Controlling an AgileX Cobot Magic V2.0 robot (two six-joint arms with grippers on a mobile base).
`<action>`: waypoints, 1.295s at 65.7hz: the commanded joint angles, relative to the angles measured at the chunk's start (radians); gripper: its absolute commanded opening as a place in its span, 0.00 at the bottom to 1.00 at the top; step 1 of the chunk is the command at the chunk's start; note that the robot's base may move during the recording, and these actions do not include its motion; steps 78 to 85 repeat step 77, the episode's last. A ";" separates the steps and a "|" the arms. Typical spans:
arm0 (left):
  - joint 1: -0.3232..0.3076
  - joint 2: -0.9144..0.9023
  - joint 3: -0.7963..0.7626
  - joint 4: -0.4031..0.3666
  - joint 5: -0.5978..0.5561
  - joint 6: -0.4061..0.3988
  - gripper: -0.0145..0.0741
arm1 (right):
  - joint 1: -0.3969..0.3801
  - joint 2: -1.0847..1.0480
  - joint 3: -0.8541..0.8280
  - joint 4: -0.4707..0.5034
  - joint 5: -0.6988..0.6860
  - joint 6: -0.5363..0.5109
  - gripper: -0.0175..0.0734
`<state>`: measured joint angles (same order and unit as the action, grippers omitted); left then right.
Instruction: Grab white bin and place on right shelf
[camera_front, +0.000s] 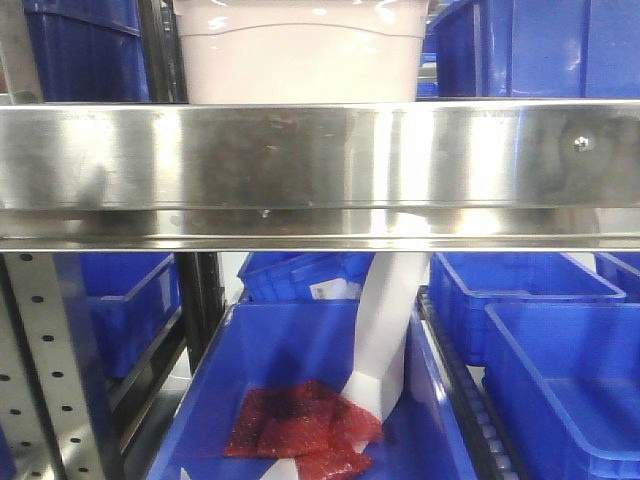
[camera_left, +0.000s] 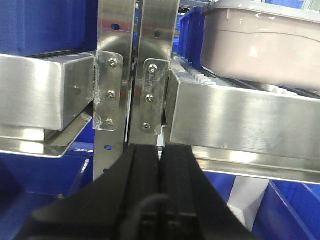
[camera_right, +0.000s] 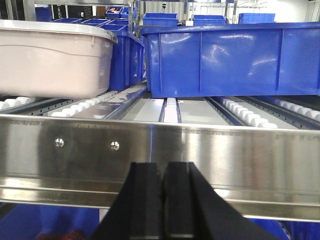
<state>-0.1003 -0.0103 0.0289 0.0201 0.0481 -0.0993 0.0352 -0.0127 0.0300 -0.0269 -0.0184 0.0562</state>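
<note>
Bin (camera_front: 300, 60) of pinkish-white plastic sits on the shelf's rollers behind the steel rail (camera_front: 320, 160), while left gripper (camera_left: 160, 165) and right gripper (camera_right: 162, 182) hang closed, empty, before it.

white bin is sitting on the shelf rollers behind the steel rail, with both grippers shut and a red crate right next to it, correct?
Not quite: the crate next to the white bin is blue, not red, as the right wrist view shows. The rest holds: the bin sits on the shelf rollers behind the steel rail, and the left gripper and right gripper are both shut.
</note>
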 joint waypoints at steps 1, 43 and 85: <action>-0.007 -0.012 0.000 -0.002 -0.102 0.013 0.03 | -0.006 -0.016 -0.002 -0.008 -0.093 0.000 0.25; -0.007 -0.012 0.000 -0.052 -0.115 0.105 0.03 | -0.006 -0.016 -0.002 -0.008 -0.093 0.000 0.25; -0.007 -0.012 0.000 -0.052 -0.115 0.105 0.03 | -0.006 -0.016 -0.002 -0.008 -0.093 0.000 0.25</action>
